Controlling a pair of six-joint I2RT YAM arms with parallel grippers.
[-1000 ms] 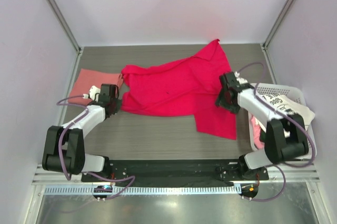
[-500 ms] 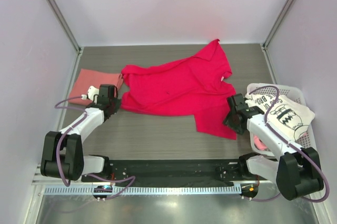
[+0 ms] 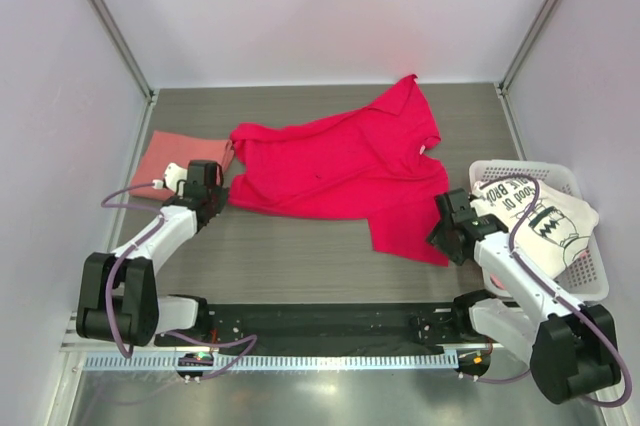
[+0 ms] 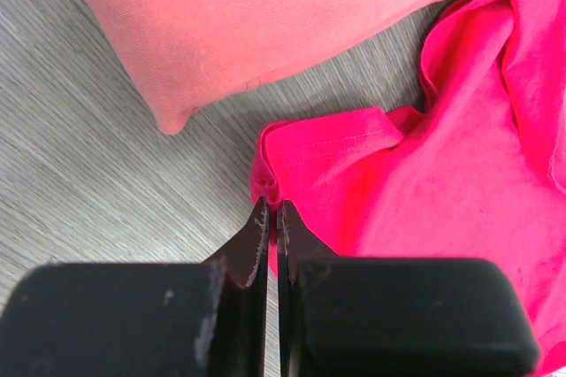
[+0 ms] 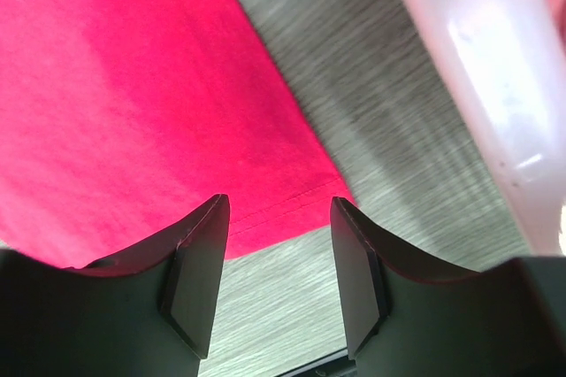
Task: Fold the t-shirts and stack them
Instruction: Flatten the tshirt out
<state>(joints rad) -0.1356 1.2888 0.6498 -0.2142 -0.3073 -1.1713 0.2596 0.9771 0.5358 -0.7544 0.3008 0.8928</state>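
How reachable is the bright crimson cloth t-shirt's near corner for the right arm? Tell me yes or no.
Likely yes: the open right gripper hovers over the t-shirt's hem corner, nothing between them.

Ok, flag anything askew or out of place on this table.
The crimson t-shirt sprawls crooked and wrinkled across the table, not yet folded. The white printed t-shirt drapes over the basket rim at the right. The salmon t-shirt at the left looks neatly folded.
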